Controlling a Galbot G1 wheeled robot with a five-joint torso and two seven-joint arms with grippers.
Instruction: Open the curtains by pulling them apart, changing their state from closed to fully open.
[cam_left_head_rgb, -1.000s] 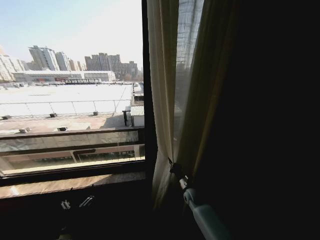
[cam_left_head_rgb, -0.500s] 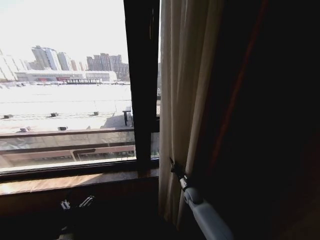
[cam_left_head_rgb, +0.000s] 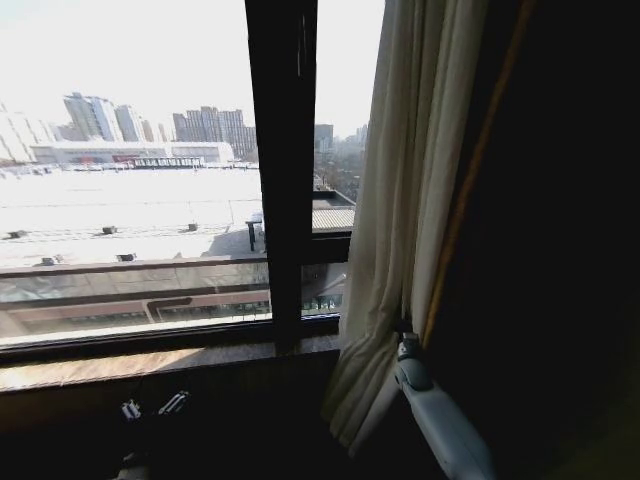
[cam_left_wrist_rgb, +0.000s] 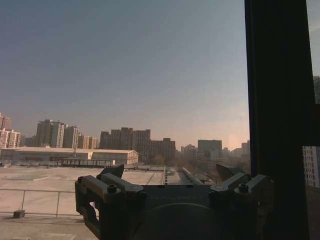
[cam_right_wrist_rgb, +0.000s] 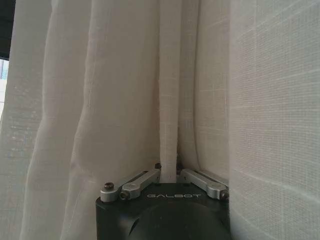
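Observation:
The sheer white curtains (cam_left_head_rgb: 400, 200) hang bunched in pleats at the right of the window, beside a dark drape. My right gripper (cam_left_head_rgb: 403, 335) reaches up from the lower right and is shut on a fold of that fabric at about sill height. In the right wrist view, one narrow pleat of the curtains (cam_right_wrist_rgb: 100, 100) runs down between the closed fingers of the right gripper (cam_right_wrist_rgb: 169, 175). My left gripper (cam_left_head_rgb: 150, 408) stays low in the shadow under the sill. In the left wrist view the left gripper (cam_left_wrist_rgb: 170, 175) is open, holding nothing, facing the bare glass.
A dark vertical window post (cam_left_head_rgb: 280, 170) splits the glass, with a wooden sill (cam_left_head_rgb: 150, 365) below it. The heavy dark drape (cam_left_head_rgb: 550, 250) covers the right side. The same post (cam_left_wrist_rgb: 275, 100) stands close to the left gripper.
My right gripper has moved to the right with the curtain fold in it. The fabric edge slid right past the window post, uncovering a second strip of glass. The left gripper stayed put.

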